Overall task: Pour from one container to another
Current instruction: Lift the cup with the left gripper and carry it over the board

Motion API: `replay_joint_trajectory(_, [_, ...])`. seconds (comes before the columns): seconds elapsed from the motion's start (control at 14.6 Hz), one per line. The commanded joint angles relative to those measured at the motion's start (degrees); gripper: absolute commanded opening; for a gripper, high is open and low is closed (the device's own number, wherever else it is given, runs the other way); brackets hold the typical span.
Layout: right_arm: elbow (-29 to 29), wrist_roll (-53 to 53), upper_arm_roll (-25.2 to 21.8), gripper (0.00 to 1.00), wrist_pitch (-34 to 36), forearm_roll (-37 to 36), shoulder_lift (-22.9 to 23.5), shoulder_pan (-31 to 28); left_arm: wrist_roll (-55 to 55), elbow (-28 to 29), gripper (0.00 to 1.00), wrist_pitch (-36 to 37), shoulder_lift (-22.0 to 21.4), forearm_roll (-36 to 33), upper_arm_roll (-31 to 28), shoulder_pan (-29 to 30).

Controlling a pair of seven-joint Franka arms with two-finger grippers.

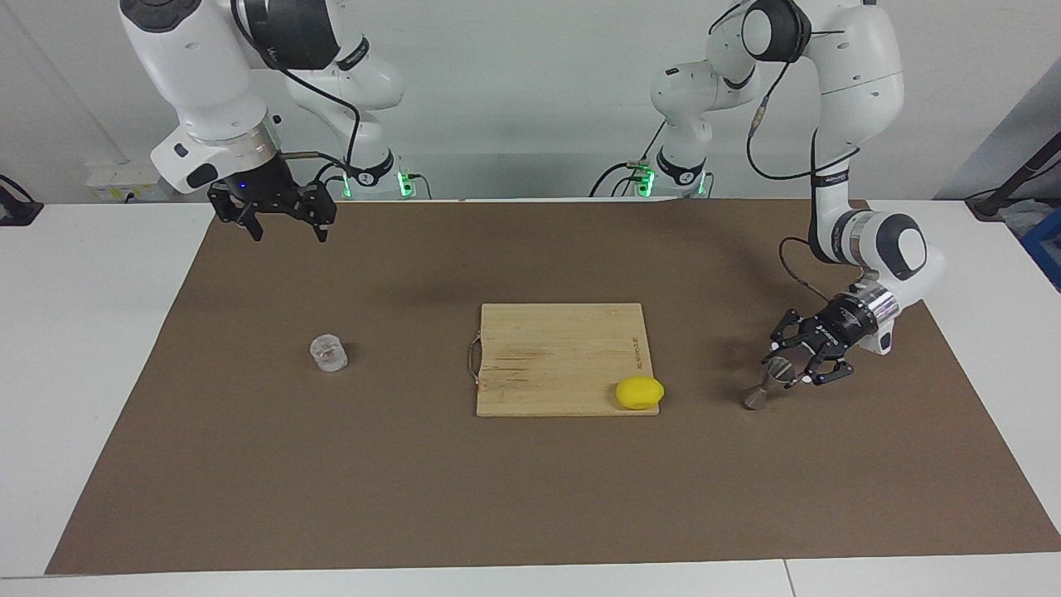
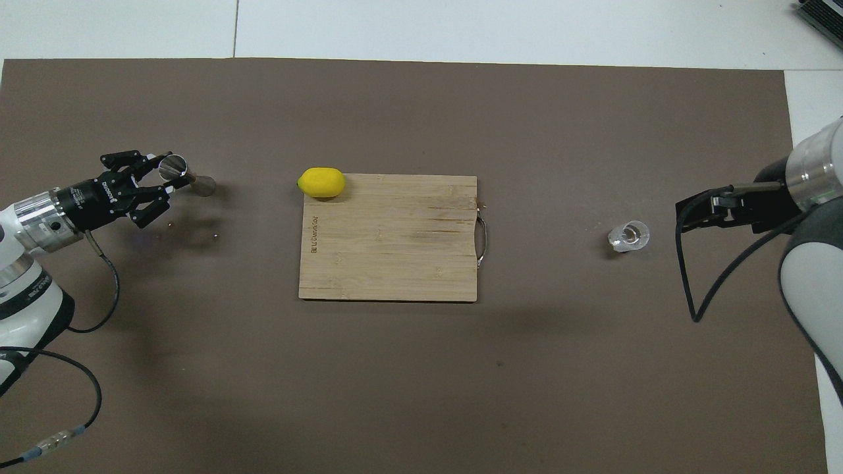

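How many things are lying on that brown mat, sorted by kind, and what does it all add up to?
Drink vessels: 2, the glass cup and the metal jigger, which the left gripper grips.
Fruit: 1, the lemon.
Boards: 1, the wooden cutting board under the lemon.
Total: 4.

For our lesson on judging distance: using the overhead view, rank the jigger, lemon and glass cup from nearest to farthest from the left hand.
1. Jigger: gripped in the left hand, at the left arm's end.
2. Lemon: on the cutting board's corner, mid-table.
3. Glass cup: toward the right arm's end.
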State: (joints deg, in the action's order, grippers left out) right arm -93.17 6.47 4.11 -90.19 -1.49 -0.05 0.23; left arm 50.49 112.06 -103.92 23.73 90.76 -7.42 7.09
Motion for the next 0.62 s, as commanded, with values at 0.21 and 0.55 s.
replay_joint_trajectory(0.21, [-1.4,-1.3,0.3,1.0,-0.5,0.4,-1.3,-1.0,0.2,-1.1,0.0,-0.8,-1.3,4.0,6.0,-4.8])
replay_joint_trajectory(0.55, [-1.6,2.7,0.2,0.95,-2.8,0.5,-1.2,-1.1,0.3,-1.1,0.0,-7.1,-3.2,10.4,6.0,-13.7])
